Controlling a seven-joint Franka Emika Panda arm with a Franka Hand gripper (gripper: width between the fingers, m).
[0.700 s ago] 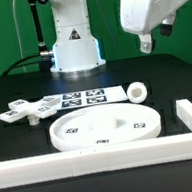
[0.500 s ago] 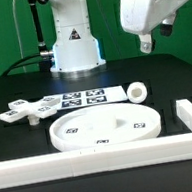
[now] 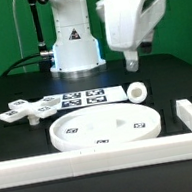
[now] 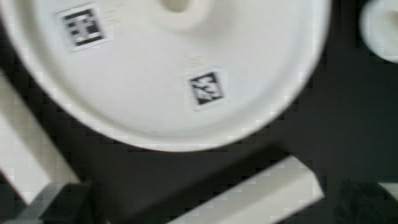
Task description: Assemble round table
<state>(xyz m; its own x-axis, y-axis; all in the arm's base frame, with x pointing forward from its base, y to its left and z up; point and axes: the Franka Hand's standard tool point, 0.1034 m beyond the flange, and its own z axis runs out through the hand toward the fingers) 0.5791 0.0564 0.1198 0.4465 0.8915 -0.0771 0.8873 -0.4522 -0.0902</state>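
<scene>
Hovering above the loose parts, with nothing picked up yet.

I see the round disc [image 3: 101, 126] lying flat mid-surface [image 3: 171, 83], near the border wall [image 3: 95, 161], which I judge is there to brace parts against. The short leg [image 3: 137, 91] sits just beyond the disc's far rim, toward the exterior view's right. The cross base [image 3: 24, 112] lies apart at the exterior view's left, beside the marker board [image 3: 84, 97]. None of the parts are joined, so I reckon the assembly is at its start. My fingers [image 3: 131, 60] hang in the air near the disc's right rim, touching and carrying nothing. The wrist view looks down on the disc but is blurred, though I can tell that they stand apart.
</scene>
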